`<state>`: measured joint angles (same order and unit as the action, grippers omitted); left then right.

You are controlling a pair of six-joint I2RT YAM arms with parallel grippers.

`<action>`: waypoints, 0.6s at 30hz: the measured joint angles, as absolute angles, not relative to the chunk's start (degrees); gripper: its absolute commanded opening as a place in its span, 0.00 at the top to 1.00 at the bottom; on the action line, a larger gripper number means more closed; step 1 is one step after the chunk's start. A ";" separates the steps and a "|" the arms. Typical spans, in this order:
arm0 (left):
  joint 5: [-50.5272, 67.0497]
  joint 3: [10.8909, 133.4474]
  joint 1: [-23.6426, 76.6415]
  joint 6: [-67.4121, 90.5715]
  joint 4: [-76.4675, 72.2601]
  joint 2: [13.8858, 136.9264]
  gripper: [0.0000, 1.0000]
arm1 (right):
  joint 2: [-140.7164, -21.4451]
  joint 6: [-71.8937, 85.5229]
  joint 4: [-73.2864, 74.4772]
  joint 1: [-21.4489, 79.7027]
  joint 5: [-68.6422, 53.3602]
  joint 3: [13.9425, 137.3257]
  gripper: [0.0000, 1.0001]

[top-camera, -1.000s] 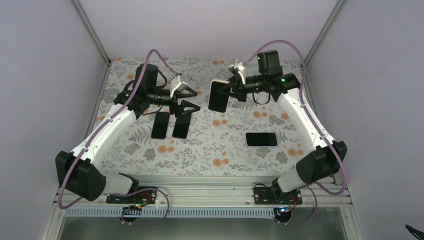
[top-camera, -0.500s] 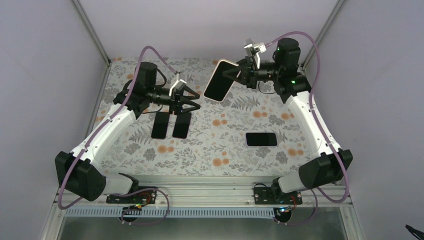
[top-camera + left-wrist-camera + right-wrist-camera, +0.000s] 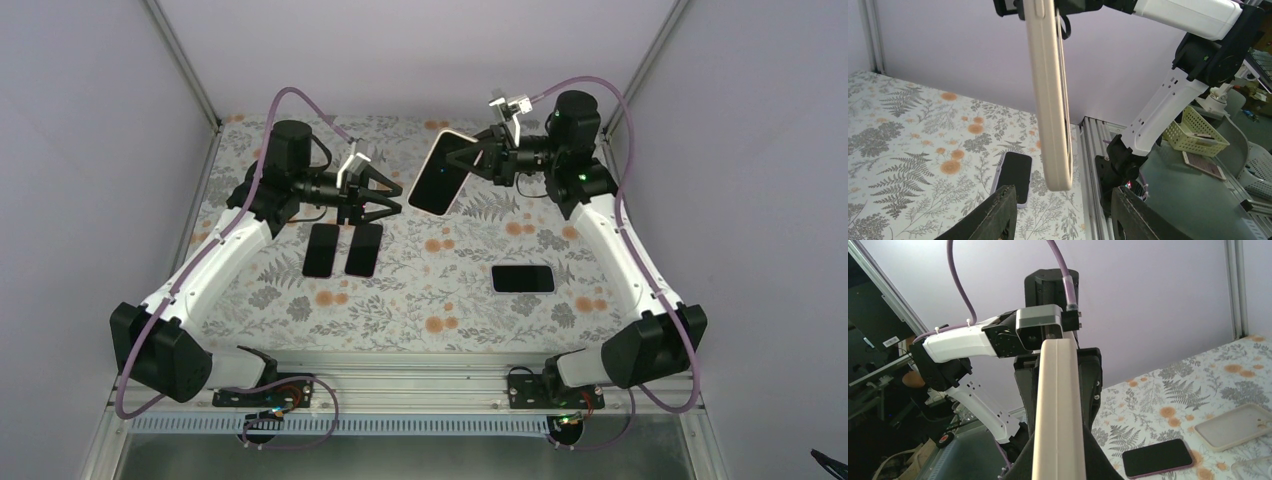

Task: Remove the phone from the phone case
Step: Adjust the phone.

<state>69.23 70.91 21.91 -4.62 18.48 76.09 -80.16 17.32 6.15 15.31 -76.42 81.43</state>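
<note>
Progress is slight: the phone [image 3: 438, 182], apparently seated in its cream phone case [image 3: 1050, 100], hangs tilted above the surface [image 3: 400, 300], pinched by the right jaws, while the left jaws stand spread and empty near its lower end, peeling yet to start.

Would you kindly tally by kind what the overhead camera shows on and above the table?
Dark phone-sized slabs lying flat: 3
Cream-cased phone held up by the right gripper: 1
Robot arms: 2
Total: 6
</note>
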 measured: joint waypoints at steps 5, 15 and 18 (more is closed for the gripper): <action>69.30 70.91 22.35 -3.64 17.74 76.09 0.56 | -80.09 19.18 4.58 15.35 -76.40 79.53 0.96; 66.98 70.91 23.99 -3.88 17.69 76.47 0.68 | -78.89 20.03 3.29 15.35 -76.44 79.02 0.96; 65.45 70.91 24.03 -4.27 18.00 76.62 0.72 | -78.85 20.14 3.03 15.38 -76.40 79.02 0.96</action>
